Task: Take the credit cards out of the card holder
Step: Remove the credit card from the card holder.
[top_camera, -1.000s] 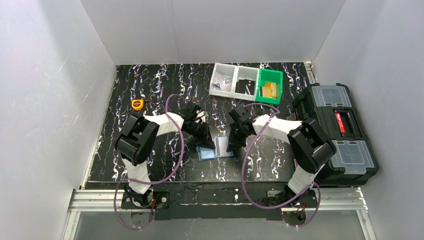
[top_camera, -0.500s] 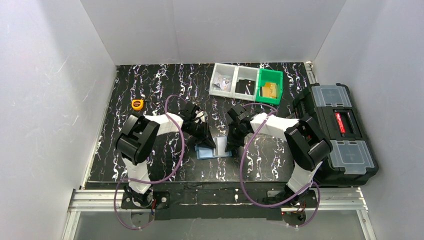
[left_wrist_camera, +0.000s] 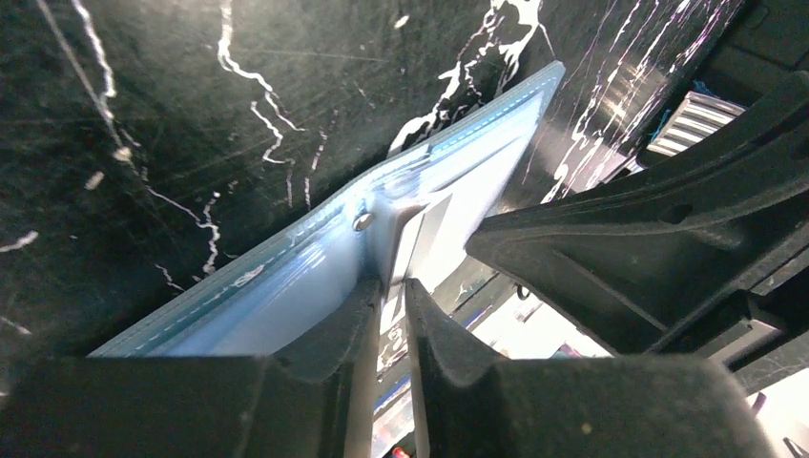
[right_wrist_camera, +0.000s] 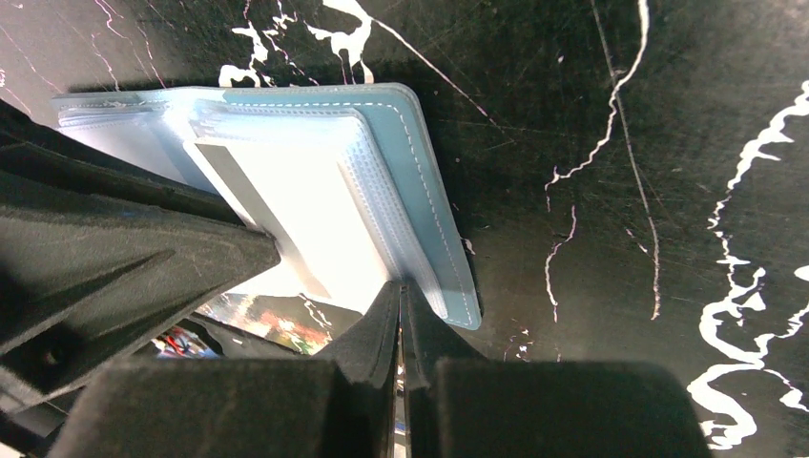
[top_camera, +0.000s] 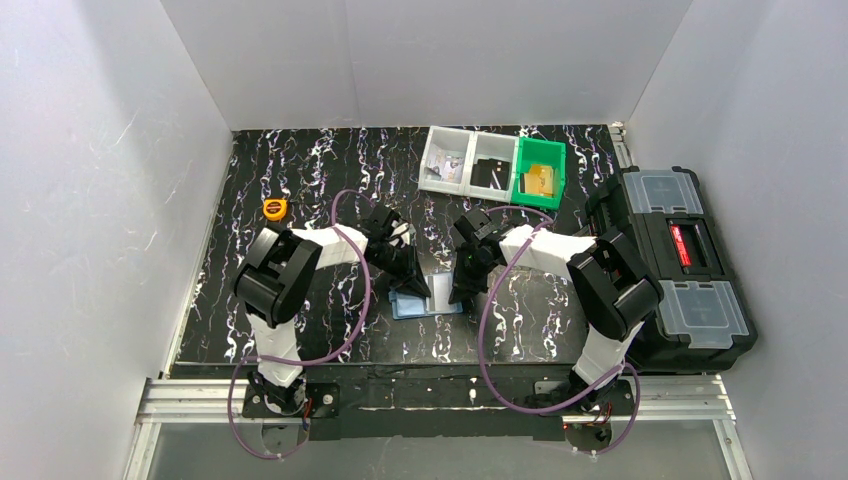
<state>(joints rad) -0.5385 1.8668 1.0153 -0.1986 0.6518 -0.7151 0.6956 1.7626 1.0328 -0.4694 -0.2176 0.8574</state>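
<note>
The card holder (top_camera: 415, 308) lay open on the black marbled table (top_camera: 300, 180), its long axis running left to right, directly between your two claws. The left gripper (top_camera: 424, 291) was at its left half and the right gripper (top_camera: 459, 296) at its right, neither nearer. The left fingers stood almost together, closing at the edge of a white card sticking out of the holder's sleeve. The right was clenched, tips against the clear sleeves (right_wrist_camera: 315, 210); you could not tell whether it pinched anything thin. The bins (top_camera: 470, 160) and toolbox (top_camera: 680, 260) sat well apart.
</note>
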